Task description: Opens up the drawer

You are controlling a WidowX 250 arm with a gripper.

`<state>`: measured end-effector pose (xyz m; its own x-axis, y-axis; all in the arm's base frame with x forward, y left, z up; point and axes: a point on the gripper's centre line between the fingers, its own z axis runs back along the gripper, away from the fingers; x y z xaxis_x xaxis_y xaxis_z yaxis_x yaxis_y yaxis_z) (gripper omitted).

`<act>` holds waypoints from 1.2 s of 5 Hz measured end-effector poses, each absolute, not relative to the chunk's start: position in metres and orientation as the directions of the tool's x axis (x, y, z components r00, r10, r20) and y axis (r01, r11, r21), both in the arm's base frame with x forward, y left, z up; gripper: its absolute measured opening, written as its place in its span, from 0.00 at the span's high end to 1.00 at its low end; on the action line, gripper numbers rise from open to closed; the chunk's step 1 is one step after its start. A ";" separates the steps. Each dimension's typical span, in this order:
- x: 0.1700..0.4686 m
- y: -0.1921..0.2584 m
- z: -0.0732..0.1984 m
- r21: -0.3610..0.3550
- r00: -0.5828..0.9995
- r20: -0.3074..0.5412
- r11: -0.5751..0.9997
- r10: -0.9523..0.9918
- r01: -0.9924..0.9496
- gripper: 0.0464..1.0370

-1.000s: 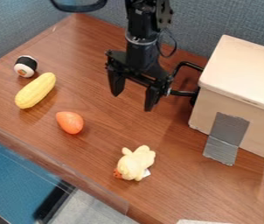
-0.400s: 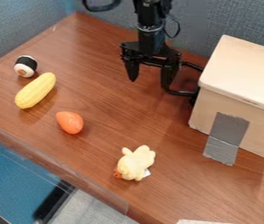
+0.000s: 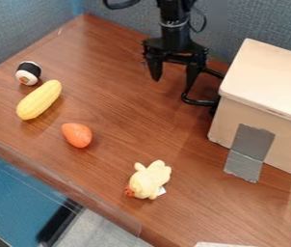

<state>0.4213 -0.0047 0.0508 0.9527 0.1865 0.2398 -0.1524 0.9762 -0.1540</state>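
Sushi roll: the toy sushi roll with its black band lies on the brown table, toward the left, near the corn's upper end.
Corn: the yellow corn lies slantwise just below the roll, well apart from the gripper.
Orange piece: a rounded orange toy rests lower and further right, between the corn and the chick.
Chick: the pale yellow plush chick lies near the front edge of the table, a white tag by its side, well apart from the handle.
Pincer: the black gripper hangs at the back, left of the box – released, fingers spread, nothing held between them.
Handle: the black handle sticks out leftward from the box, partly behind the gripper's right-hand finger in the view; whether they touch, I cannot tell.
Drawer: at the right, in the pale wooden box, on the handle's side – that face is turned away, so how far open it is cannot be told.
Tape: a grey strip runs down the box's front onto the table.
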 end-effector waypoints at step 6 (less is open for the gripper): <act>0.424 -0.018 0.021 -0.155 0.963 0.198 0.976 0.181 -0.152 0.68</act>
